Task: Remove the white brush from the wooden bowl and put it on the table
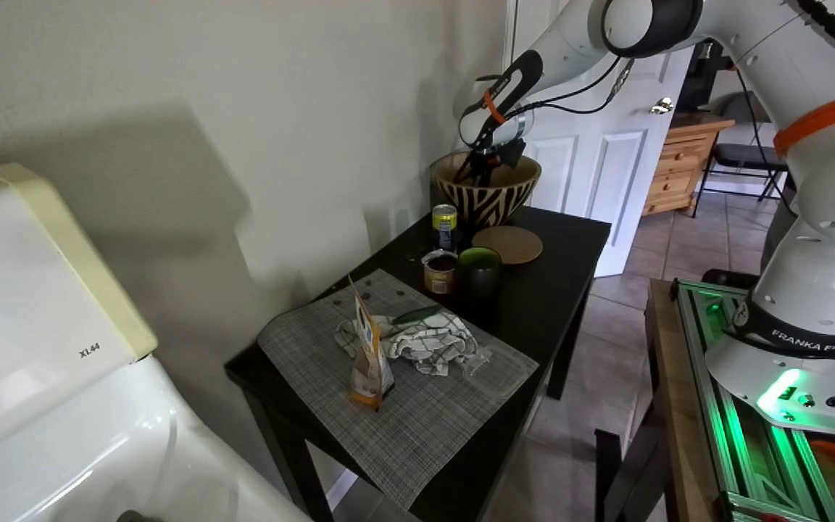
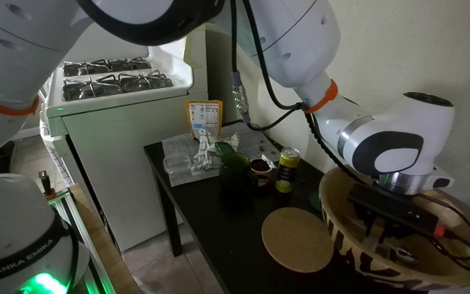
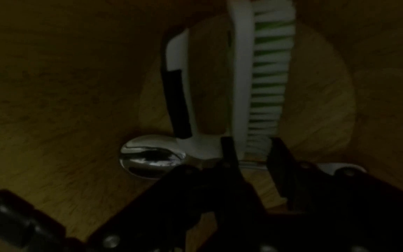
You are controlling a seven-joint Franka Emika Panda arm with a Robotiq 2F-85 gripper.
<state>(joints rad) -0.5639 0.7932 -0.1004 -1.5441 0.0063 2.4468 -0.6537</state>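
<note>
The wooden bowl (image 1: 493, 201) is standing at one end of the table (image 1: 533, 304), near the room wall (image 1: 258, 94), and the gripper (image 3: 251, 146) is reaching down inside its rim. In the wrist view the bowl's curving wood is filling the background, so its sides are bounding the tool all round. Outside it, a flat tan disc (image 2: 298, 241) is lying just beside the bowl, with a strip of black tabletop showing between the disc and the long edge nearer the robot base. A can (image 2: 288, 169) and a green-lined cup (image 1: 480, 279) are standing farther along; beyond them a grey placemat (image 1: 403, 442) is bearing a crumpled cloth (image 1: 432, 341) and an upright pouch (image 1: 370, 355).

The white brush (image 3: 241, 84) is sitting inside the bowl, its long axis running from the fingers (image 3: 280, 168) toward the top of the wrist view, where the far end is leaving the frame. Its bristles are facing the right of that view, and its black-gripped handle is arching along the left. The fingers are clamping the near end (the light there is very dim), one along the white back, one along the bristle side. A shiny spoon (image 3: 152, 154) is lying crosswise behind that end.
</note>
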